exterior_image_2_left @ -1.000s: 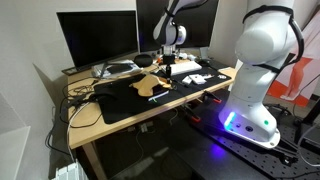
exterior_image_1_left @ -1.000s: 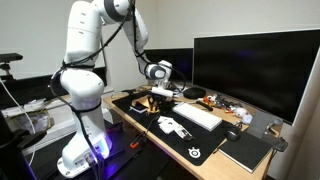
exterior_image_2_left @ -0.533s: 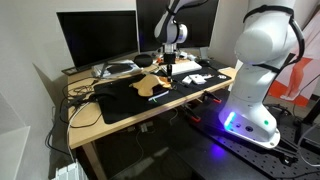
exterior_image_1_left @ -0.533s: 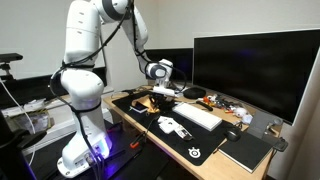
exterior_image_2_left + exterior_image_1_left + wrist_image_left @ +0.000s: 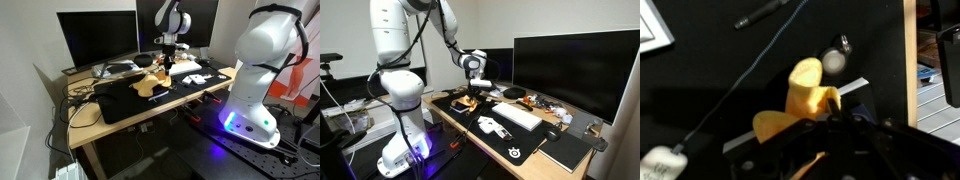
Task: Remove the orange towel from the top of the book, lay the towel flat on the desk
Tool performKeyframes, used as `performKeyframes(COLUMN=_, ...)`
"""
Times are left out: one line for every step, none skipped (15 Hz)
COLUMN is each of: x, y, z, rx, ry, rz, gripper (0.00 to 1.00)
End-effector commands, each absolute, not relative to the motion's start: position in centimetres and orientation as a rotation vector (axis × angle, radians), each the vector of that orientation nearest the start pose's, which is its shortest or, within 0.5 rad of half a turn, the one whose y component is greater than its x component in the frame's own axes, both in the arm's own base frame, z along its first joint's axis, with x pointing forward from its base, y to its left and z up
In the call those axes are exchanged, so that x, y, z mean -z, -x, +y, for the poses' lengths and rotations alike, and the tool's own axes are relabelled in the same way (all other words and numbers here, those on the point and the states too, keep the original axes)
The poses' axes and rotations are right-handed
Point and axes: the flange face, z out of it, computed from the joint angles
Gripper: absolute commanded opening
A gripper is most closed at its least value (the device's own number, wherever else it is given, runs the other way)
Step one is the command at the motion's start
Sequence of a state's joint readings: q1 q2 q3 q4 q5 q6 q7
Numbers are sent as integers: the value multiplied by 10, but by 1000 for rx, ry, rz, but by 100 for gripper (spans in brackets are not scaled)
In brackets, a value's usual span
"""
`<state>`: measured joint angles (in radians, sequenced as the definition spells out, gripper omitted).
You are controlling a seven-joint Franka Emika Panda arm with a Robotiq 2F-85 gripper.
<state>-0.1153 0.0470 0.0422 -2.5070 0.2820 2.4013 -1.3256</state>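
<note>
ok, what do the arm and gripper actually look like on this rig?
The arm is glossy white, with rounded, bulbous links and dark joint seams. A thin dark cable runs alongside it. The base glows blue-violet. The gripper is dark grey to black under a paler wrist section, and the jaws look black in the wrist view. No markings are legible.

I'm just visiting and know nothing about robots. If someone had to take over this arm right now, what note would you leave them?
Gripper: shut on the orange towel.
Orange towel: bunched, one part held in the gripper, the rest still lying over the book.
Book: flat on the black desk mat.
Done: towel gripped, lift just begun.
Left: carry it clear of the book and lay it flat on the desk.
</note>
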Motion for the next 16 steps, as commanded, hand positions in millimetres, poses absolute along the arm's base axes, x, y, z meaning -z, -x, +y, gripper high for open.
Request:
performKeyframes(x=-300, y=-419, z=-12, rx=158, ry=2459, rz=-1562, gripper=1)
performKeyframes(x=-313, y=-413, z=-8, rx=211, ry=2439, rz=-1591, gripper=1)
performKeyframes(x=-323, y=-409, z=-4, rx=253, ry=2419, rz=-1611, gripper=1)
performKeyframes(x=-335, y=-403, z=-2, rx=304, ry=2398, rz=-1632, gripper=1)
performKeyframes(x=-344, y=-399, z=0, rx=343, ry=2378, rz=-1650, gripper=1)
performKeyframes(x=-356, y=-393, z=1, rx=386, ry=2360, rz=-1669, gripper=1)
performKeyframes(x=-365, y=-388, z=2, rx=420, ry=2344, rz=-1687, gripper=1)
performKeyframes(x=-374, y=-383, z=2, rx=452, ry=2330, rz=-1704, gripper=1)
performKeyframes(x=-382, y=-378, z=3, rx=475, ry=2318, rz=-1721, gripper=1)
performKeyframes(x=-387, y=-373, z=3, rx=490, ry=2309, rz=-1728, gripper=1)
performKeyframes(x=-392, y=-368, z=4, rx=501, ry=2302, rz=-1731, gripper=1)
performKeyframes(x=-396, y=-361, z=4, rx=513, ry=2296, rz=-1733, gripper=1)
performKeyframes(x=-402, y=-354, z=5, rx=522, ry=2284, rz=-1741, gripper=1)
performKeyframes(x=-404, y=-346, z=5, rx=533, ry=2267, rz=-1753, gripper=1)
performKeyframes(x=-408, y=-339, z=5, rx=543, ry=2254, rz=-1759, gripper=1)
performKeyframes(x=-410, y=-333, z=5, rx=552, ry=2238, rz=-1765, gripper=1)
